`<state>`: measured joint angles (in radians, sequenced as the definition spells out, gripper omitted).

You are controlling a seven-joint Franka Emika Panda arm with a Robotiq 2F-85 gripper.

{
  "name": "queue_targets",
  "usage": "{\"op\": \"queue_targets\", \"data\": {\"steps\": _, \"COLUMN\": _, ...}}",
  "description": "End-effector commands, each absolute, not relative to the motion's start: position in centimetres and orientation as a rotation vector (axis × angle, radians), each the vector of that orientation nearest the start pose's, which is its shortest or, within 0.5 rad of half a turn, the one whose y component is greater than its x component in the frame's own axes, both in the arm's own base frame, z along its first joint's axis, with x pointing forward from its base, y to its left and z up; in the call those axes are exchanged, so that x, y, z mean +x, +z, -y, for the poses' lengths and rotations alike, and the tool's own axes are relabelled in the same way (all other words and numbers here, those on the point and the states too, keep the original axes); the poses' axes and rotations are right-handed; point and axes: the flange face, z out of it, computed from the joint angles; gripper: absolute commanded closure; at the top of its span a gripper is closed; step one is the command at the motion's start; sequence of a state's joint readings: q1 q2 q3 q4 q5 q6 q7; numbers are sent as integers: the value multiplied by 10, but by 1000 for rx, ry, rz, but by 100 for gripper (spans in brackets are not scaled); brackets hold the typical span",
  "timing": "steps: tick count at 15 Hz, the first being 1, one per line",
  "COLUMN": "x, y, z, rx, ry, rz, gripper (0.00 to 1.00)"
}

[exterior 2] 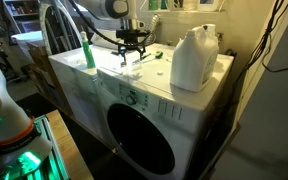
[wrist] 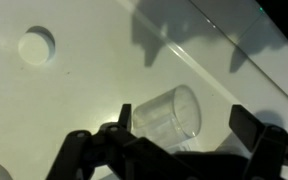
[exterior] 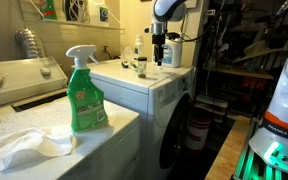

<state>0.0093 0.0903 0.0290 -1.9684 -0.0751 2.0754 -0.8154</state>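
Laundry room, cluttered shelves and cables behind; warm light.

White washing machine [exterior 2: 94,100], front-loading, smooth enamelled metal; round dark glass door [exterior 2: 139,138] in its face; its flat glossy top serves as the bench [exterior 2: 149,80], seen in both exterior views and, close up, as a pale sheen in the wrist view.

Arm [exterior: 165,10], white and grey, jointed, coming down from above onto the bench.

Jug [exterior 2: 195,60], white matt plastic, squarish with a moulded handle, upright on the bench, well apart from the hand.

Spray bottle [exterior: 84,92], green see-through plastic with a pale trigger head, upright on a separate white surface in the foreground; a crumpled white cloth [exterior: 24,145], soft and folded, lies just beside it.

Hand [exterior 2: 132,55], black, two-fingered, pointing straight down close over the bench; in the wrist view its fingers [wrist: 119,122] stand spread wide, gripping nothing.

Cup [wrist: 169,115], clear thin plastic, a tapered cylinder, lying on its side on the bench between the spread fingers; whether a finger touches it cannot be told.

Disc [wrist: 36,45], small, round, white, flat on the bench, well apart from the cup.
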Motion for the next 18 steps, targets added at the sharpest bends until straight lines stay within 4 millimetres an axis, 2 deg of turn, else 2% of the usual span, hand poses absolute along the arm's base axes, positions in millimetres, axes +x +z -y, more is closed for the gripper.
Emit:
{"op": "queue_targets", "data": {"steps": 1, "x": 571, "y": 420, "z": -19, "rx": -2847, "ry": -85, "rz": 1452, "gripper": 0}}
{"op": "queue_targets", "data": {"steps": 7, "x": 570, "y": 414, "z": -32, "rx": -2772, "ry": -353, "rz": 1596, "gripper": 0}}
{"op": "queue_targets", "data": {"steps": 12, "x": 570, "y": 406, "z": -34, "rx": -2753, "ry": -518, "rz": 1720, "gripper": 0}}
{"op": "queue_targets", "data": {"steps": 18, "x": 563, "y": 408, "z": -44, "rx": -2701, "ry": -745, "rz": 1901, "gripper": 0}}
